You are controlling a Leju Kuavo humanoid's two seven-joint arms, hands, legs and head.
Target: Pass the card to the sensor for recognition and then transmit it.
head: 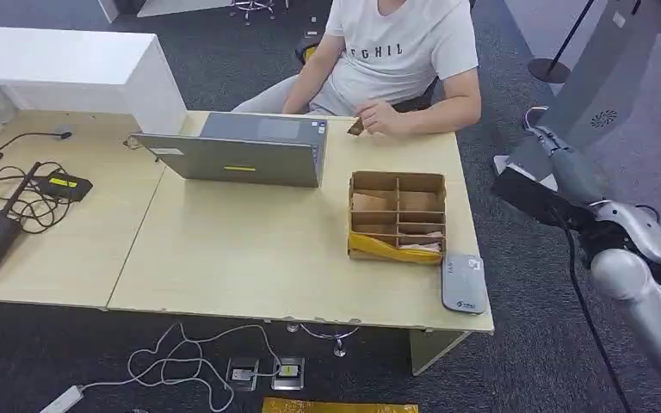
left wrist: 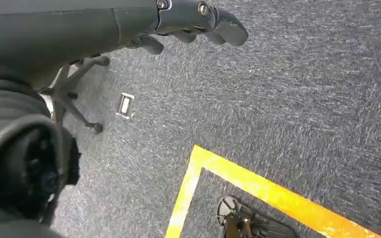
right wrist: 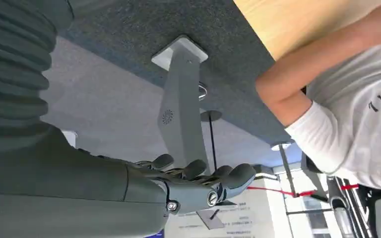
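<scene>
A person in a white T-shirt (head: pixel 400 47) sits across the table and holds a small brown card (head: pixel 355 126) just above the far edge. The grey flat sensor (head: pixel 463 282) lies at the near right corner of the table (head: pixel 241 249). My right hand (head: pixel 558 155) hangs in the air off the table's right side, level with the far edge; in the right wrist view its fingers (right wrist: pixel 203 179) are stretched and hold nothing. My left hand (left wrist: pixel 193 22) hangs over dark carpet, fingers apart and holding nothing.
A grey laptop (head: pixel 241 151) stands at the far middle. A compartmented cardboard box (head: pixel 398 215) sits beside the sensor. Routers and cables (head: pixel 4 211) crowd the left. A grey stand (head: pixel 607 77) rises behind my right hand. Yellow floor tape (left wrist: pixel 258 186) and a chair base (left wrist: pixel 74 94) lie below.
</scene>
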